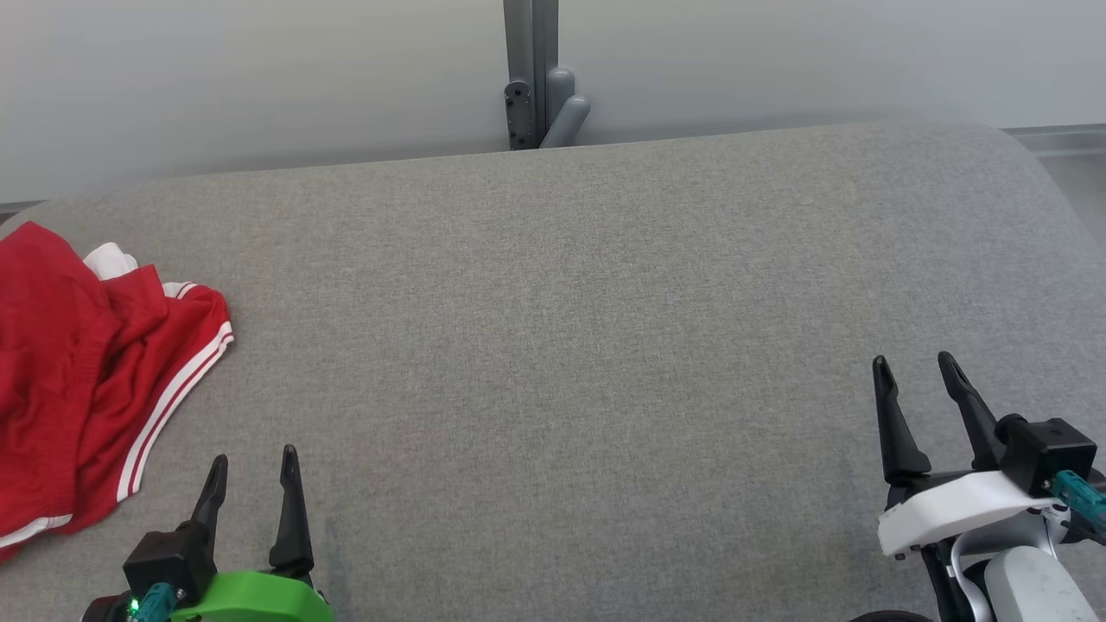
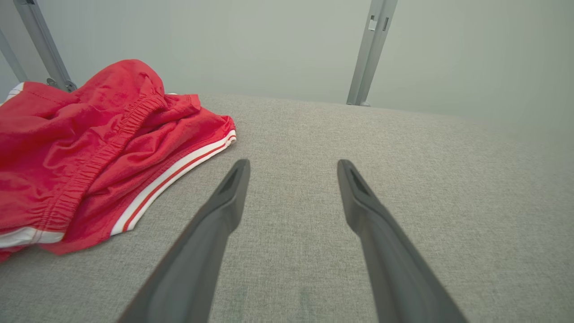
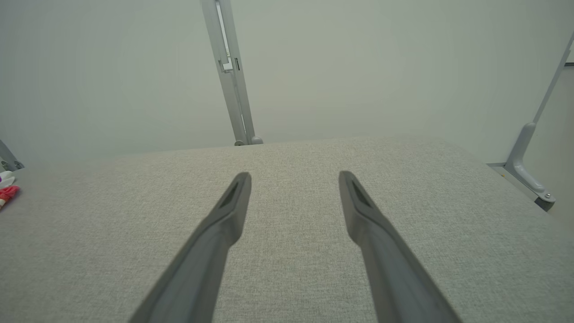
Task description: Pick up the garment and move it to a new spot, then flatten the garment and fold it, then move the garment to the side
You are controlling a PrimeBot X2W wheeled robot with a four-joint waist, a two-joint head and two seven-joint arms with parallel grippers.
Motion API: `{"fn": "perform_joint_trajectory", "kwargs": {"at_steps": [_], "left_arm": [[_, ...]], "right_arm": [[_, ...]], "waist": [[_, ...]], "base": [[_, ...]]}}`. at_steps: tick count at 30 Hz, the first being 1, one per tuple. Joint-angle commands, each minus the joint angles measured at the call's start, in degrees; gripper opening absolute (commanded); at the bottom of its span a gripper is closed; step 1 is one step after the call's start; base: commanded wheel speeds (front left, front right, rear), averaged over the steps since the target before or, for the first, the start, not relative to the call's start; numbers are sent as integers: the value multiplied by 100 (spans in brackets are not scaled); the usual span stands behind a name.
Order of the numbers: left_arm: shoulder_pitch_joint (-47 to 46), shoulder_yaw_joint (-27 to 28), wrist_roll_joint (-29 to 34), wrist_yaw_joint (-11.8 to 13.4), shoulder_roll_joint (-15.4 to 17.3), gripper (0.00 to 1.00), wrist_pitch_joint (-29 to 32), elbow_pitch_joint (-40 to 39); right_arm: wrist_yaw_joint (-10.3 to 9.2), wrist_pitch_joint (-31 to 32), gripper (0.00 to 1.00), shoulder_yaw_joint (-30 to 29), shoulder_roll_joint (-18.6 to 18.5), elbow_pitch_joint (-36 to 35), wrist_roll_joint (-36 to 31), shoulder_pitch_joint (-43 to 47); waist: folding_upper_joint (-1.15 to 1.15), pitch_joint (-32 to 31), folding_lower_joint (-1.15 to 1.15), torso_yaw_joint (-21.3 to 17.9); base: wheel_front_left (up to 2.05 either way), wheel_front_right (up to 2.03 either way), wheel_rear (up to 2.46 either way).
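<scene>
The garment is a pair of red shorts with white stripes along the hem, lying crumpled at the left edge of the grey padded table. Its elastic waistband and bunched folds show in the left wrist view. My left gripper hovers open just right of the garment's lower part, with nothing between its fingers. At the lower right my right gripper stands open over bare fabric, far from the garment. A small sliver of the garment peeks in at the left edge of the right wrist view.
A grey metal post with a bracket rises behind the table's far edge, against a pale wall. Another angled metal bracket stands off the table's right side. The table's corners are rounded.
</scene>
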Motion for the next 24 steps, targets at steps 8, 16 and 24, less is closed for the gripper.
{"fn": "perform_joint_trajectory", "kwargs": {"at_steps": [8, 16, 24], "left_arm": [[74, 89, 424, -52, -18, 100, -135, 28], [85, 158, 651, -127, -92, 100, -212, 128], [120, 239, 824, -205, -136, 100, -305, 201]], "right_arm": [[2, -43, 100, -1, 41, 27, -424, 85], [2, -55, 100, -66, 113, 50, -715, 135], [1, -64, 100, -123, 183, 65, -1034, 188]], "waist": [[0, -2, 0, -13], [0, 5, 0, -5], [0, 13, 0, 5]], "base": [[0, 0, 0], [0, 0, 0], [0, 0, 0]]}}
